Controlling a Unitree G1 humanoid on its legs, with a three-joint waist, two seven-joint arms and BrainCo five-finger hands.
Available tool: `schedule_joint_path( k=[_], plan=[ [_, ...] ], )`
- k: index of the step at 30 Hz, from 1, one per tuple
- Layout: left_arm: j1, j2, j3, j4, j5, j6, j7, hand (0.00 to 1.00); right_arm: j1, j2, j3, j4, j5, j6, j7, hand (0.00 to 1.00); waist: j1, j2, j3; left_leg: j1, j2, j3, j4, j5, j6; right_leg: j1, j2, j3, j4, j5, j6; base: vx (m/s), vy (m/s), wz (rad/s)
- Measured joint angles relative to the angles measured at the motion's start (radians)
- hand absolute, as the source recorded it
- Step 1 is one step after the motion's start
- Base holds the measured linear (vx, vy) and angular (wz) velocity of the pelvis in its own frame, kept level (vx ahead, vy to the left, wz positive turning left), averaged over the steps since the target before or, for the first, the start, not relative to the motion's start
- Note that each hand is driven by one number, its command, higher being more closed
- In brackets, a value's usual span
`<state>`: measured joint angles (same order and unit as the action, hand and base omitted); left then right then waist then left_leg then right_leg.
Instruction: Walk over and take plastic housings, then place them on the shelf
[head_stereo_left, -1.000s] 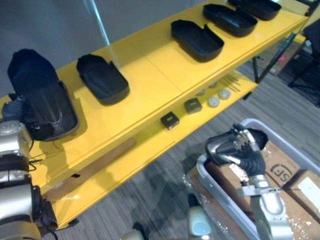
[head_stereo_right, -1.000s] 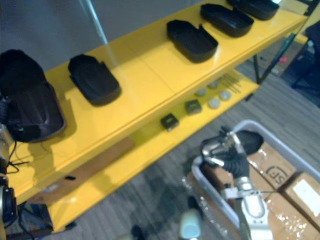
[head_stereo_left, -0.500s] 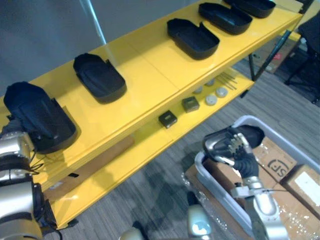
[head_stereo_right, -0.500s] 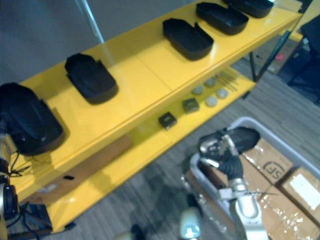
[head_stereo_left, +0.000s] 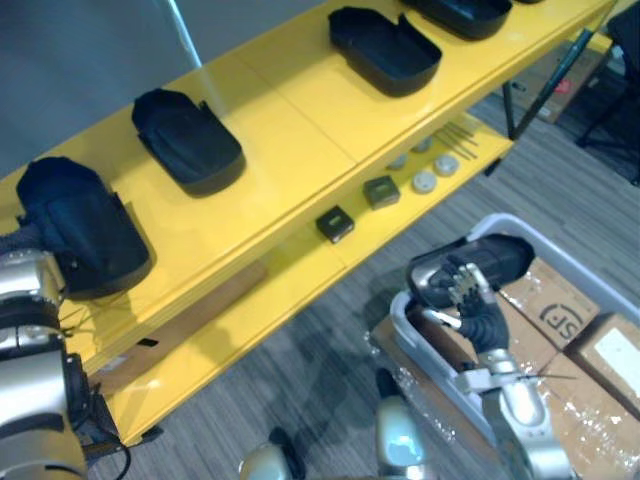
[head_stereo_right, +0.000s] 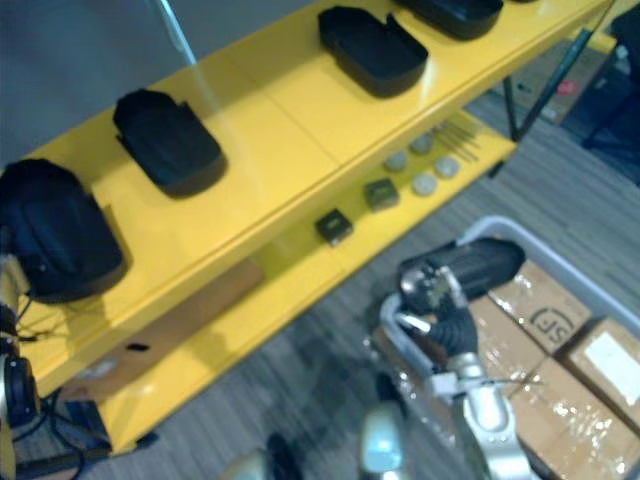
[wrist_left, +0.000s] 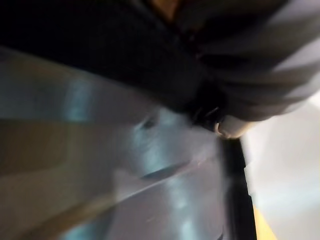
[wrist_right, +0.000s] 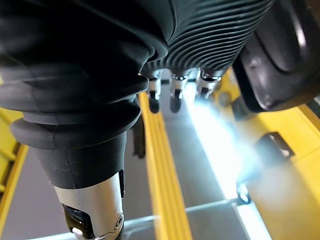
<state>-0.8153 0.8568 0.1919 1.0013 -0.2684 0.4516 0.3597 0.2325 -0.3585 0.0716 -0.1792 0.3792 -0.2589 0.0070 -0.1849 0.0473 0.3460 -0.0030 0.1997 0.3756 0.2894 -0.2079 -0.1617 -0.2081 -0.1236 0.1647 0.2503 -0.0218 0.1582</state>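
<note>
Both arms (head_stereo_left: 30, 400) are silver-grey cylinders with black joint bands, and the right hand (head_stereo_left: 465, 290) has a dark ribbed cover (wrist_right: 210, 30) and dark-tipped silver fingers (wrist_right: 175, 95).

I count five black, shallow housings (head_stereo_left: 188, 140) spaced along the yellow shelf's (head_stereo_left: 300, 110) top board. A sixth housing (head_stereo_left: 500, 255) sits by my right hand (head_stereo_left: 460, 290), fingers spread open.

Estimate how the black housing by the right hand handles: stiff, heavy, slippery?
Probably stiff and light: the housing looks like a thin-walled open shell. Possibly slick: its surface shows a sheen in the right wrist view. Unlikely to roll: similar housings sit flat on the yellow shelf.
</note>
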Motion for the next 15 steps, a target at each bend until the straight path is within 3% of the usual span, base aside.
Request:
schedule_joint_path(
  k=[10,15],
  plan=[
    [-0.001,0.002,0.005,0.000,-0.048,-0.074,0.161,0.00,0.011,0.000,0.002,0.000,-0.004,-0.002,0.035,0.00,-0.017,0.004,0.002,0.002,-0.001,0.002,0.000,-0.002,0.002,-0.001,-0.001,0.001,0.008,-0.003,0.003,0.00,0.002,-0.01],
    [-0.012,0.033,0.047,0.000,-0.047,-0.115,0.293,0.00,0.012,0.000,0.025,0.000,-0.011,-0.010,0.035,0.00,-0.020,0.005,0.003,0.002,-0.001,-0.002,-0.003,-0.002,0.002,0.000,-0.002,-0.002,0.008,-0.003,0.004,0.00,0.001,0.01]
  ],
)
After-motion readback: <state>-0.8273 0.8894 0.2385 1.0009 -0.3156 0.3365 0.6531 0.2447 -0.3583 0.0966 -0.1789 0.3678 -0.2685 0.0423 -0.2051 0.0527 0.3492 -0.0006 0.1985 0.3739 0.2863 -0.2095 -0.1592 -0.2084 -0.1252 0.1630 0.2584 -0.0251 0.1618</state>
